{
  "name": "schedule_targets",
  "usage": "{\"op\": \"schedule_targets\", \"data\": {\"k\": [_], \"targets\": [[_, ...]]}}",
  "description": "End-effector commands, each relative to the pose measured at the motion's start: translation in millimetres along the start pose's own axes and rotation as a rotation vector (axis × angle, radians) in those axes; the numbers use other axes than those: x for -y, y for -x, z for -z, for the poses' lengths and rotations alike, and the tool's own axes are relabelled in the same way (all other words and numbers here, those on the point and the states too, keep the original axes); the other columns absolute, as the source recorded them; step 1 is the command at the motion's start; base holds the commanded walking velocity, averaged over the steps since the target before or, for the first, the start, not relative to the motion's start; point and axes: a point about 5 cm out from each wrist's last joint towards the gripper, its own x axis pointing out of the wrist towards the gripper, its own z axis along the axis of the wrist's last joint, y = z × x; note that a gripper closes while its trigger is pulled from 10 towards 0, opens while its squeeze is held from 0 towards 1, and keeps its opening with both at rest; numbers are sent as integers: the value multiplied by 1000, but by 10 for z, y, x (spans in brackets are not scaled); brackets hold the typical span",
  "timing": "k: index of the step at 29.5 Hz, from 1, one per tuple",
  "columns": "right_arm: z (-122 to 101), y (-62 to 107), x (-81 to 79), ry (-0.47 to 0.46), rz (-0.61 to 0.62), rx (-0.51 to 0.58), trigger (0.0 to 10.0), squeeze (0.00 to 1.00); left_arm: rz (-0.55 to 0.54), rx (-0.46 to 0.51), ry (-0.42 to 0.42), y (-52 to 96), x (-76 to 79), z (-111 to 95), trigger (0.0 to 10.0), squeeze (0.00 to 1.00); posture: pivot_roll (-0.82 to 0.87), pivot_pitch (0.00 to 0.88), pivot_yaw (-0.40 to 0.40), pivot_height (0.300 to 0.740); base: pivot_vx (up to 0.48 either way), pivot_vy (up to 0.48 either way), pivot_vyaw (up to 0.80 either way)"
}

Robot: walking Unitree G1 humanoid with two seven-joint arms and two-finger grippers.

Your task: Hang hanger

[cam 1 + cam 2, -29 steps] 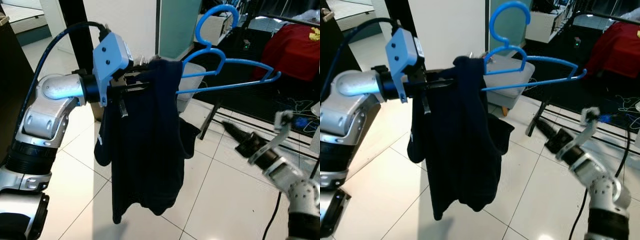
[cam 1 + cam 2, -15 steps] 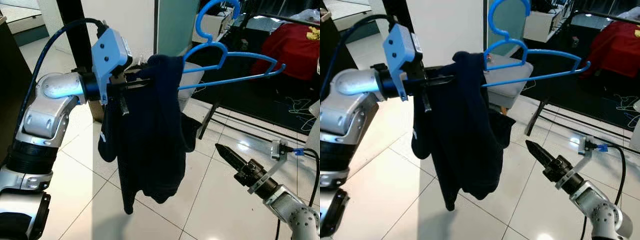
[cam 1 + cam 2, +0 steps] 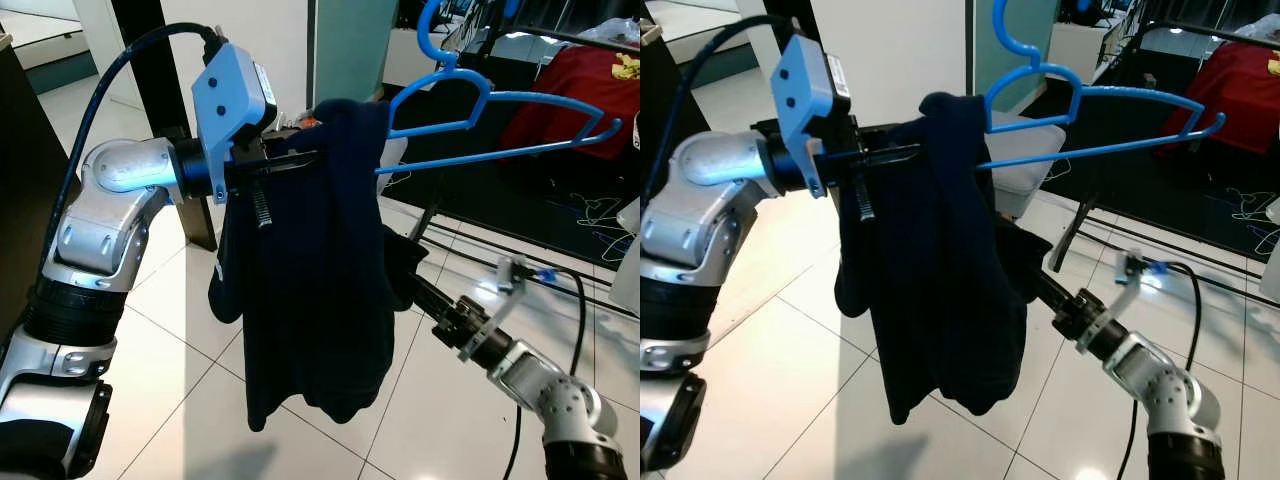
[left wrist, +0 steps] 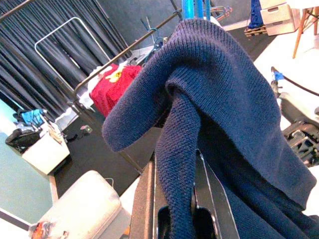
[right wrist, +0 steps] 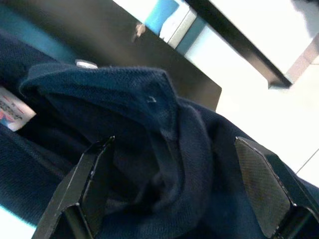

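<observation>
Seen draped over a glossy blue plastic hanger (image 3: 500, 125): a matt navy knitted-cloth garment (image 3: 315, 270), above shiny white floor tiles (image 3: 180, 380), beside brushed silver metal arm (image 3: 100, 215).

Glossy white floor tiles (image 3: 170, 380) run back to a white wall (image 3: 900, 50) and a teal panel (image 3: 350, 45), with a grey padded stool (image 3: 1025, 165), a black clothes rail (image 3: 1200, 35) holding a red garment (image 3: 560, 95), and dark curtains (image 4: 55, 64) behind.
</observation>
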Motion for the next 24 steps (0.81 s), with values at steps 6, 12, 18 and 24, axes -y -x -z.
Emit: {"op": "schedule_targets", "data": {"k": [6, 12, 18, 24], "targets": [[-5, -112, 78, 8, 78, -78, 0, 0, 19, 53, -31, -60, -5, -121, 10000, 0, 7, 75, 9, 740, 0, 0, 0], [-23, -74, 163, 5, 162, -109, 0, 0, 4, 37, -40, -35, -32, -98, 10000, 0, 8, 72, 7, 740, 0, 0, 0], [-102, 1, 212, -4, 202, -79, 0, 0, -8, 28, -44, -15, -49, -83, 10000, 0, 6, 68, 8, 740, 0, 0, 0], [-219, 118, 253, 14, 235, -43, 0, 0, -26, 0, -53, -16, -43, -14, 10000, 0, 11, 68, 8, 740, 0, 0, 0]]}}
